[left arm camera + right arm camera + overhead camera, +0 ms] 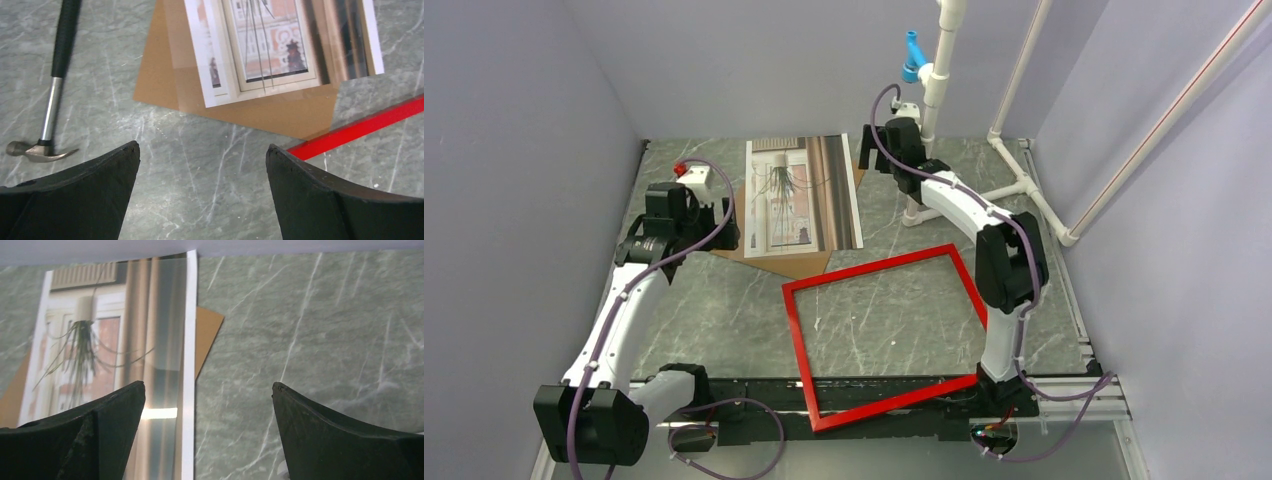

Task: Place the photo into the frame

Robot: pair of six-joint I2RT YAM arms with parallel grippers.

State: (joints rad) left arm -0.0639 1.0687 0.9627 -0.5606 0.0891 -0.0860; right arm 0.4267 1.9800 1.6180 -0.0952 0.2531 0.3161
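Note:
The photo (802,193) lies face up at the back middle of the table, on a brown backing board (794,262). The red frame (874,270) lies flat at front centre, its near edge over the table's front edge. My left gripper (709,228) is open and empty, just left of the board. In the left wrist view (202,150) the photo (280,45), the board (280,112) and a frame edge (360,127) lie ahead. My right gripper (869,152) is open and empty by the photo's far right corner. In the right wrist view (209,387) the photo's right edge (115,340) runs down between the fingers.
A hammer (50,100) lies on the table left of the board. White pipes (944,90) with a blue clip (912,55) stand at the back right. Grey walls close in the left, back and right sides.

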